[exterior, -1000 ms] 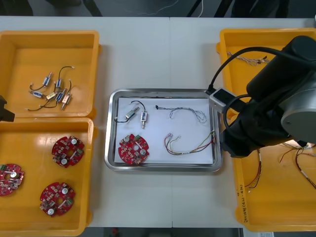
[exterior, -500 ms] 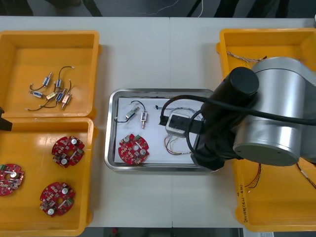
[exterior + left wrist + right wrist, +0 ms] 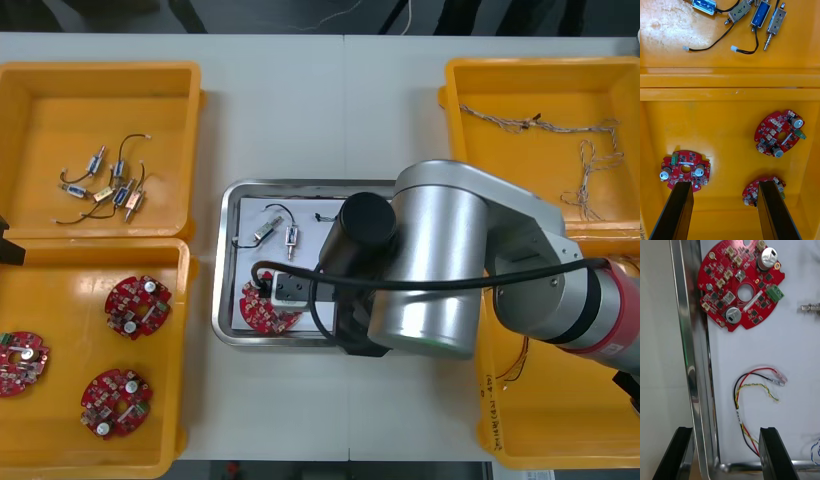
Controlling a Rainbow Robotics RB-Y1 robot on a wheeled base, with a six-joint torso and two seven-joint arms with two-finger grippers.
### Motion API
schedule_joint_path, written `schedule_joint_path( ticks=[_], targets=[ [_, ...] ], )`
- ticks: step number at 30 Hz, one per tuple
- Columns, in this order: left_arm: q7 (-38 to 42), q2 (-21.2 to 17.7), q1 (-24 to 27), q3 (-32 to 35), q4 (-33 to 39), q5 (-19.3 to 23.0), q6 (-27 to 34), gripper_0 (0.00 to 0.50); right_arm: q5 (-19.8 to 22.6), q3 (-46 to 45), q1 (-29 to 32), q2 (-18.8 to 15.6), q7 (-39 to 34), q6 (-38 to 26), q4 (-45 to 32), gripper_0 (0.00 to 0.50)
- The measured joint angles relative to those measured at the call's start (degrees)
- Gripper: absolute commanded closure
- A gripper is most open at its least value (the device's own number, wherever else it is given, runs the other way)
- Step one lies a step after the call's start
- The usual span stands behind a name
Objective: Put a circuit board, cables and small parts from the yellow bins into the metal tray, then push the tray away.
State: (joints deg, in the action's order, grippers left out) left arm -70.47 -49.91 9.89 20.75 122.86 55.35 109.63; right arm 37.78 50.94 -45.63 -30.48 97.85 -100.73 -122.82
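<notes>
My right arm [image 3: 440, 270] reaches over the metal tray [image 3: 225, 260] and hides most of it. In the right wrist view my right gripper [image 3: 724, 455] is open astride the tray's rim [image 3: 692, 363] near a corner, one finger outside and one over the white lining. Beyond the fingers lie a red and yellow cable [image 3: 756, 390] and a round red circuit board [image 3: 741, 285]. The board [image 3: 258, 308] peeks out beside the arm, with two small metal parts [image 3: 278, 232] behind it. My left gripper [image 3: 724, 213] hangs open over the bin of circuit boards [image 3: 780, 133].
On the left, the far yellow bin [image 3: 60, 110] holds several small metal parts [image 3: 105, 190] and the near bin [image 3: 60, 300] three circuit boards [image 3: 137, 306]. At the right, the far bin [image 3: 520, 170] holds twisted cables [image 3: 560, 127]; the near bin [image 3: 560, 420] lies partly under the arm.
My right arm has swung left from the right-hand bins across the tray and now covers the cables there. The left arm has stayed put.
</notes>
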Motion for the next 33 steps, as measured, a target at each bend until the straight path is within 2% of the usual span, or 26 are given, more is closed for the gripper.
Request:
schedule_joint_path(
  ticks=[16, 21, 26, 33],
  targets=[
    [0.00, 0.00, 0.00, 0.00, 0.03, 0.01, 0.00, 0.000, -6.27, 13.01, -0.85, 0.15, -0.17, 8.15, 3.10, 0.000],
    [0.00, 0.00, 0.00, 0.00, 0.03, 0.02, 0.00, 0.000, -6.47, 14.10, -0.97, 0.25, -0.24, 8.23, 3.42, 0.000],
    [0.00, 0.00, 0.00, 0.00, 0.03, 0.02, 0.00, 0.000, -8.46, 15.45, -1.24, 0.94, -0.77, 8.35, 4.54, 0.000],
    [0.00, 0.00, 0.00, 0.00, 0.03, 0.02, 0.00, 0.000, -9.86, 17.47, -1.67, 2.15, -2.39, 11.12, 7.52, 0.000]
  ],
)
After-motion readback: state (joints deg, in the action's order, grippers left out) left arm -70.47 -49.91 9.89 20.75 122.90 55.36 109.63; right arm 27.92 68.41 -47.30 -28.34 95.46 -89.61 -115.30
